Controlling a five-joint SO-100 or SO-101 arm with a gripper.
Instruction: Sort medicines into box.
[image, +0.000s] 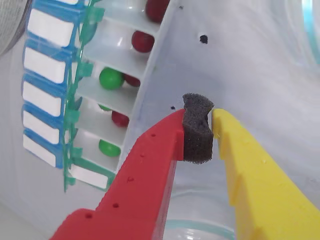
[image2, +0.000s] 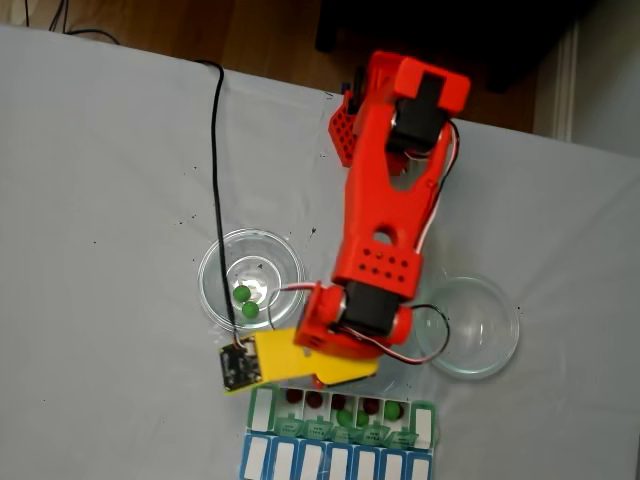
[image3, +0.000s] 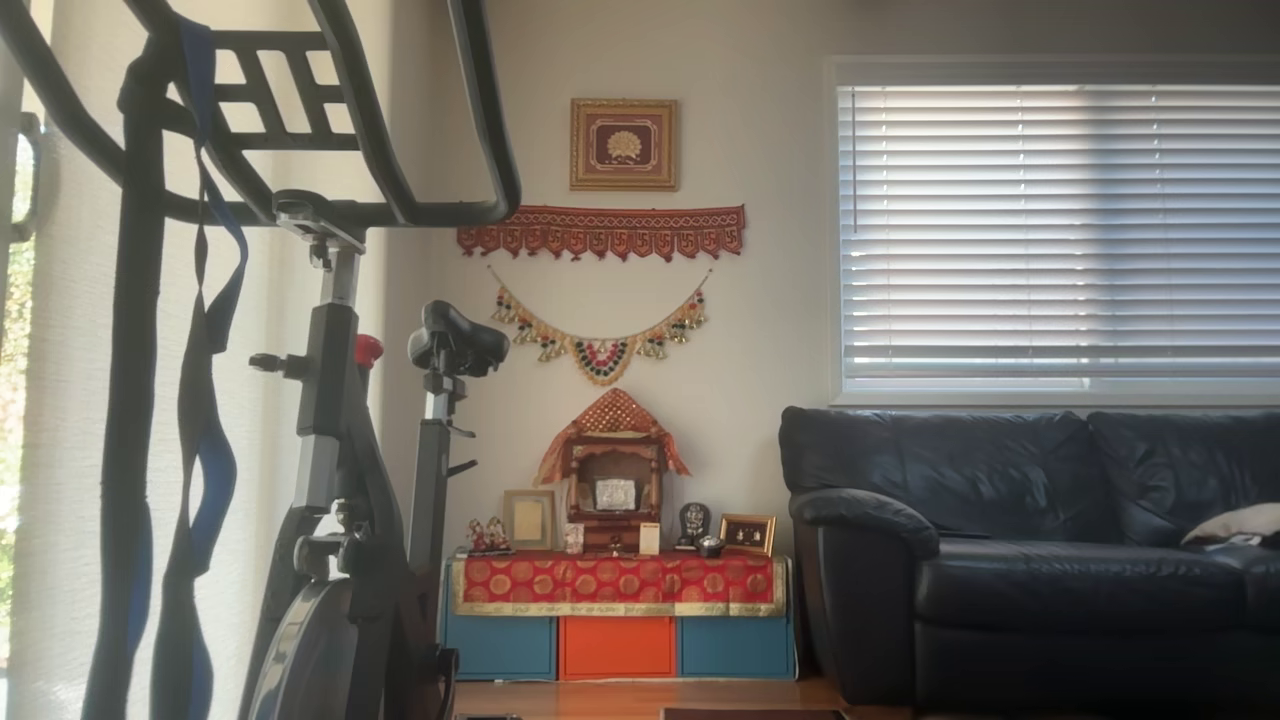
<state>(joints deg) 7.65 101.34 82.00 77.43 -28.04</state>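
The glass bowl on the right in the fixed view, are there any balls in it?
No, the right glass bowl is empty, while the left glass bowl holds two green balls.

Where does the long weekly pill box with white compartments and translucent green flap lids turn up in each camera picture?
Wrist view: the pill box runs down the upper left, with balls inside.
Fixed view: the pill box lies at bottom centre, just below the arm.
Other view: this one looks at a room with a black sofa instead.
Shared landmark: the blue-lidded row adjoining it, in the wrist and fixed views.
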